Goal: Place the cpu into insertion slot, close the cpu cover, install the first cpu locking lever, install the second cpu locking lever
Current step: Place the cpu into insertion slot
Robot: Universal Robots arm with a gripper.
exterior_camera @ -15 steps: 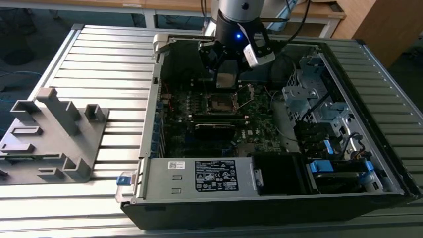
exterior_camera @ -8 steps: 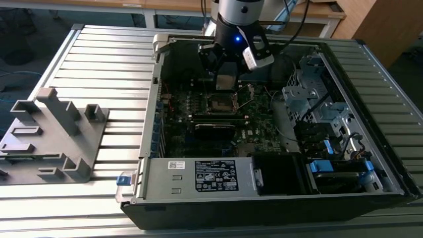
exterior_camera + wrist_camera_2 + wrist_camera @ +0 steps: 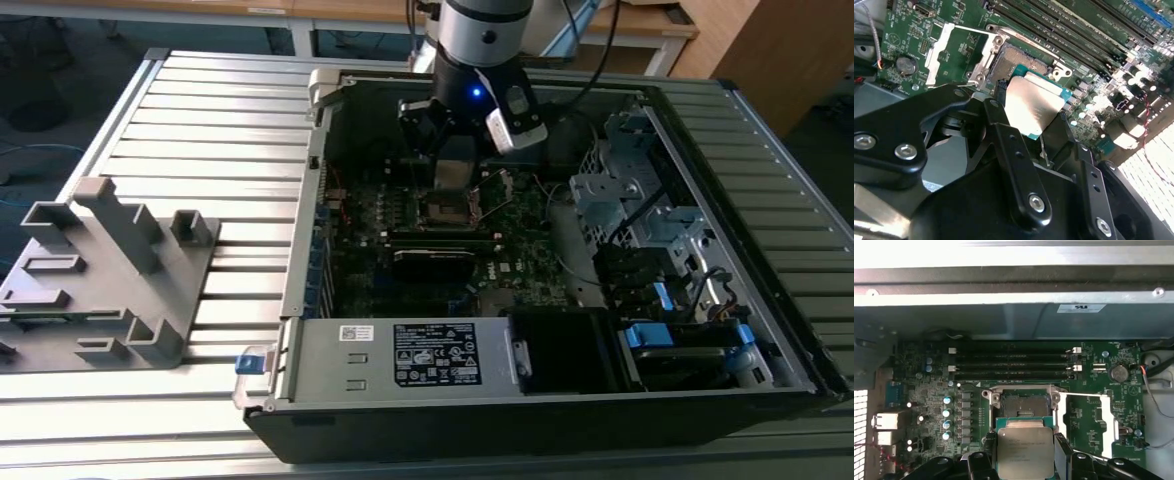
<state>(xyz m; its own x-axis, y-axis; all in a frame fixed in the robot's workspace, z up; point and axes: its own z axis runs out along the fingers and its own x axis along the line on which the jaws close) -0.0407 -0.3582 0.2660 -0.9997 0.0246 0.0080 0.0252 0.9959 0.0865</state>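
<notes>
Gripping the cpu (image 3: 1036,100) by two opposite edges, the gripper (image 3: 1031,109) hangs low inside the open computer case (image 3: 307,330), fingers clamped tight, silver top facing up. The chip sits right over the bare insertion slot (image 3: 1023,405); whether it touches the slot, I can't tell. The cpu cover (image 3: 939,50) is swung wide open, standing off to one side of the slot over the green motherboard (image 3: 1089,360). Memory slots (image 3: 1014,365) run just beyond the slot.
</notes>
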